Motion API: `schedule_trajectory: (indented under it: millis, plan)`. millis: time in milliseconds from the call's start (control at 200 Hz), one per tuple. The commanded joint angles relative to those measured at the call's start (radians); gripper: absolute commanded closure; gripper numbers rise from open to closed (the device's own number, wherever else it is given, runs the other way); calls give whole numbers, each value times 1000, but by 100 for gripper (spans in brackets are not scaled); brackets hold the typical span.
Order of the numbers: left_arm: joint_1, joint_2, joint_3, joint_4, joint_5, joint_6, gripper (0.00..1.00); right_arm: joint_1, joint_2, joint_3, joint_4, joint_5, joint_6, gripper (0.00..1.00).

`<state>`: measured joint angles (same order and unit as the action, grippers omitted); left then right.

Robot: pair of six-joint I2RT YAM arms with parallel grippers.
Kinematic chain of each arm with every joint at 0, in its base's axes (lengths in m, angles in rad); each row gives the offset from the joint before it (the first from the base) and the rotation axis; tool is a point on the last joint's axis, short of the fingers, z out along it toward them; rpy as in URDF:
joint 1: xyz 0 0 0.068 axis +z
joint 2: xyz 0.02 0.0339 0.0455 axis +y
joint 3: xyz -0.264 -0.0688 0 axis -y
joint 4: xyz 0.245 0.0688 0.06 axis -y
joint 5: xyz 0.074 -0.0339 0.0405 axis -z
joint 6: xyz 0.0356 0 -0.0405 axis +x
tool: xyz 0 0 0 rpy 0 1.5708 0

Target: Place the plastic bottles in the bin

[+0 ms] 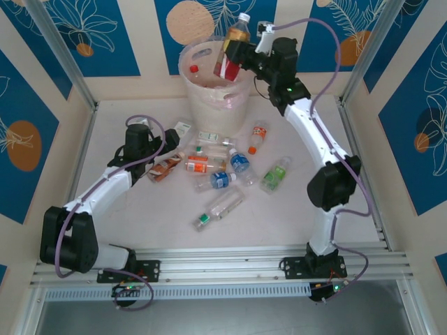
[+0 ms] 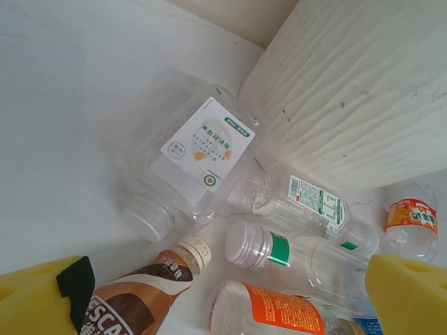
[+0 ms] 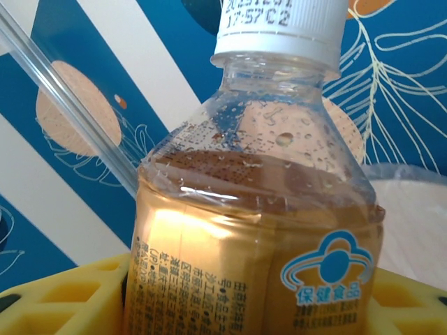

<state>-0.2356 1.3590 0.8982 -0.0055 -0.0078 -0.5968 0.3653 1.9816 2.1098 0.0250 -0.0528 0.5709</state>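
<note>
The bin (image 1: 209,98) stands at the back of the table, with a red-capped bottle (image 1: 195,69) lying inside it. My right gripper (image 1: 232,56) is shut on a white-capped bottle with a gold label (image 1: 237,38) and holds it upright over the bin's right rim. In the right wrist view that gold-label bottle (image 3: 265,209) sits between the yellow pads (image 3: 63,300). My left gripper (image 1: 166,148) hangs open, low over the left end of the bottle pile. Between its yellow fingers (image 2: 35,300) lie a brown coffee bottle (image 2: 140,300) and an orange-labelled bottle (image 2: 279,310).
Several more bottles lie scattered mid-table: blue-labelled ones (image 1: 239,162), a green one (image 1: 276,174), a clear one with a green cap (image 1: 220,207) and an orange-capped one (image 1: 258,136). A square clear bottle (image 2: 202,150) rests beside the bin wall (image 2: 363,91).
</note>
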Motion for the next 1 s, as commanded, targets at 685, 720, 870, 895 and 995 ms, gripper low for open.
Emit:
schedule_trajectory:
  millis: [685,720,870,895,995]
  plan:
    - [40,49,25,-17,44,5,0,48,348,505,-450,-57,-207,40]
    - [42,53,27,-17,49,2,0,47,346,505,-456,-73,-206,40]
    - [44,57,28,-19,55,0,0,51,351,497,-462,-93,-208,37]
    - [43,56,28,-20,57,1,0,53,354,496,-464,-94,-208,37]
    - [45,57,30,-21,58,5,0,53,356,483,-461,-127,-207,36]
